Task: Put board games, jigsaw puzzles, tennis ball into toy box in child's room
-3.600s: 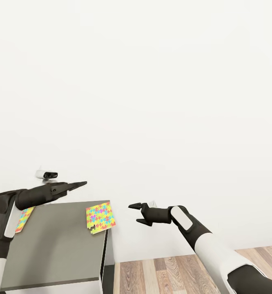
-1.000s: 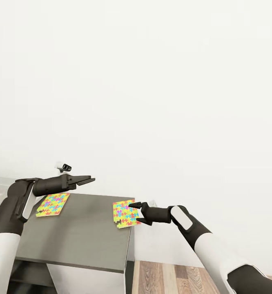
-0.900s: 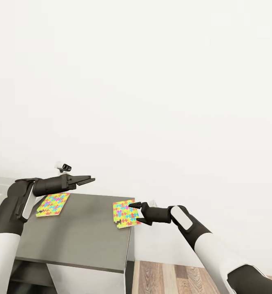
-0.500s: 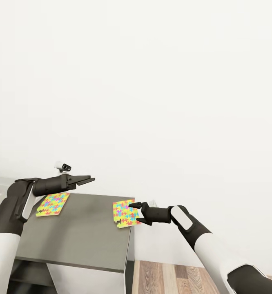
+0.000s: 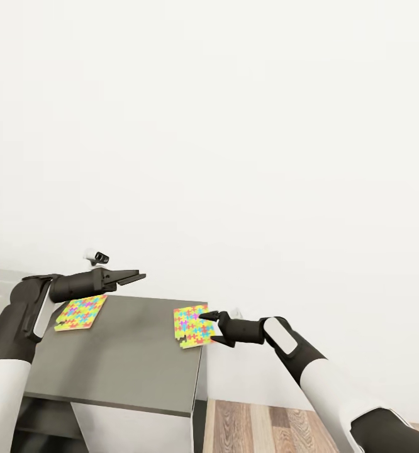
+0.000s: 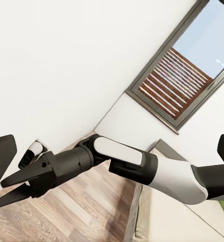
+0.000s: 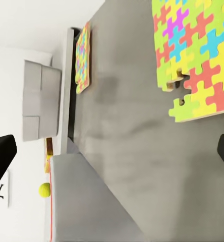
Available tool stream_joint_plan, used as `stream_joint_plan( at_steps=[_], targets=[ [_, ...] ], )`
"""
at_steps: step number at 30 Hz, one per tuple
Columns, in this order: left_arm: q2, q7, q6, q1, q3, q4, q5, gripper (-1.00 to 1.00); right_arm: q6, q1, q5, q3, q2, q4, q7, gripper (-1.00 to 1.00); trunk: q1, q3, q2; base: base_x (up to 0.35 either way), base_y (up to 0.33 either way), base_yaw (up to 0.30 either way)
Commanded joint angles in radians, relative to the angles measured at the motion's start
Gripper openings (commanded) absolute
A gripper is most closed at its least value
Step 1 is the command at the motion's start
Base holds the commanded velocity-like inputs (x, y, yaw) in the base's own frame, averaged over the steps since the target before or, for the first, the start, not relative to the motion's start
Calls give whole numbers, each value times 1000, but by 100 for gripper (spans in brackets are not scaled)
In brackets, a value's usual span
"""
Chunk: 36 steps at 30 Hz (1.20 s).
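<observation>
1. White wall stands behind the grey tabletop [image 5: 121, 352].
2. One jigsaw puzzle [image 5: 192, 326] lies flat at the edge, the other [image 5: 80, 313] farther left.
3. Right fingers [image 5: 204, 316] are spread wide beside the near puzzle; left fingers [image 5: 129, 276] are also spread wide, holding nothing.
4. Right wrist view shows a tennis ball [image 7: 45, 189].

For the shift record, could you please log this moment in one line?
right tool: open, at near puzzle | left tool: open, above far puzzle | table

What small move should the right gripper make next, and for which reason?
Probably ease the right gripper forward and slightly down over the near jigsaw puzzle. Its jaws are open, and the puzzle lies flat at the table corner, overhanging the edge toward the gripper, not yet grasped.
</observation>
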Motion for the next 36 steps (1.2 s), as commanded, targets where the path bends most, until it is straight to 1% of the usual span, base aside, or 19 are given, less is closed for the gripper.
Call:
stream_joint_plan(
  at_steps=[1,3,8,17,36],
  targets=[
    [1,-4,11,-1,0,0,0,100,1,-1,6,-1,0,1,7,100,0,-1,-1,0,0,0],
    [1,-4,11,-1,0,0,0,100,1,-1,7,-12,-1,2,6,100,0,-1,-1,0,0,0],
    [0,-4,11,-1,0,0,0,100,6,-1,7,-23,-1,10,5,100,0,-1,-1,0,0,0],
    [0,-4,11,-1,0,0,0,100,9,-2,7,-29,0,57,4,100,34,-29,-64,0,0,0],
    [0,-4,11,1,0,-2,0,100,4,-1,9,-30,0,66,4,100,107,-89,-197,0,0,0]
  ],
)
